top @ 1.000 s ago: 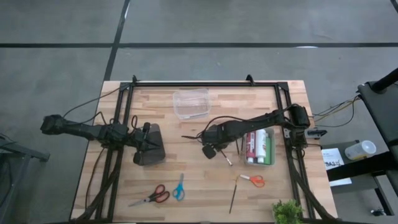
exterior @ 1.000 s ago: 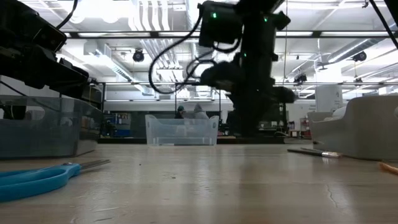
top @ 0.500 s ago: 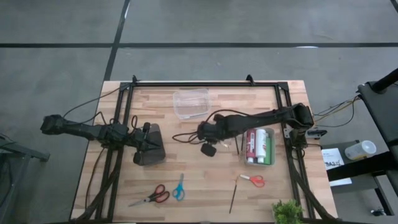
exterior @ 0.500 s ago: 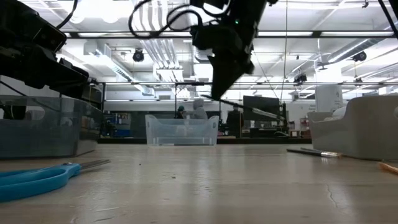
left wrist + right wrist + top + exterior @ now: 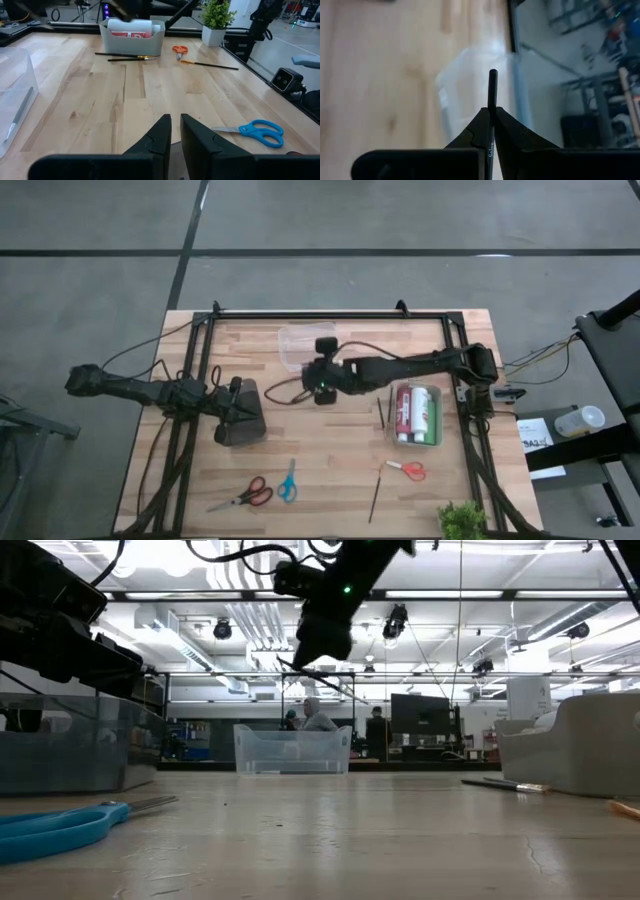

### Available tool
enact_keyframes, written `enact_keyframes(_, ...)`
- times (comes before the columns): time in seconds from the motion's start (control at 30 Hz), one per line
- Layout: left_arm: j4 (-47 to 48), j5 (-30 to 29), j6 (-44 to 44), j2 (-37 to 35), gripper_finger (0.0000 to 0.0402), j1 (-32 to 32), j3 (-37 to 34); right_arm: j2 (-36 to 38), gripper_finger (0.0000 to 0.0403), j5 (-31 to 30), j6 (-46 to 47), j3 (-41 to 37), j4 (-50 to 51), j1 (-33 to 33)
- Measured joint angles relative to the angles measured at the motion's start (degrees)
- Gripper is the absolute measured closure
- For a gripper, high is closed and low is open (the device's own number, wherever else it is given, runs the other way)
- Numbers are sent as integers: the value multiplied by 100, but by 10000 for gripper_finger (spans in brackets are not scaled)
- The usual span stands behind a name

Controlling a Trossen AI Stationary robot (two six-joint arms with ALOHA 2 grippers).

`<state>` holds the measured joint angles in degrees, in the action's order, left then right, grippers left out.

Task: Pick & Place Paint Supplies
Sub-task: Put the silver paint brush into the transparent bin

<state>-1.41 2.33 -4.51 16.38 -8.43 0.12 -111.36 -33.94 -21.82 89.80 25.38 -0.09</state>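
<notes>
My right gripper (image 5: 318, 375) hangs above the table's middle, next to a clear plastic container (image 5: 307, 345), and is shut on a thin black brush (image 5: 492, 87). The brush shows as a slanting dark line (image 5: 330, 683) in the low view. A pale bin (image 5: 416, 438) at the right holds red (image 5: 403, 412), white (image 5: 420, 410) and green (image 5: 436, 416) paint bottles lying on their sides. Another brush (image 5: 383, 412) lies beside the bin and a third (image 5: 376, 492) near the front edge. My left gripper (image 5: 175, 131) waits at the left, its fingers a narrow gap apart around nothing. My right gripper pinches the brush's black handle (image 5: 491, 112) between its two fingers (image 5: 479, 125). One rounded end of the handle (image 5: 493, 75) sticks out past the fingertips. The brush is lifted clear of the table, high above it in the low view.
Red-handled scissors (image 5: 243, 495) and blue scissors (image 5: 288, 480) lie near the front edge, small orange scissors (image 5: 407, 470) in front of the bin. A potted plant (image 5: 462, 520) stands at the front right corner. Bare wood lies between the container and the scissors.
My right gripper has risen and gone toward the table's far left, up to the clear container, rolling its wrist on the way. It has stayed shut, and the brush has gone up with it, clear of the table.
</notes>
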Motion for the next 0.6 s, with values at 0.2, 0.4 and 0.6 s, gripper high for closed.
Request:
enact_keyframes(0.2,-2,0,0,-4,351,0,-2,-252,391,120,-893,2,-818,-487)
enact_keyframes(0.4,-2,2,0,-2,351,-2,-2,-469,390,714,-1502,48,-1175,-897)
enact_keyframes(0.6,-2,0,0,-2,351,-1,-1,-538,390,1440,-1288,57,-1298,-1201)
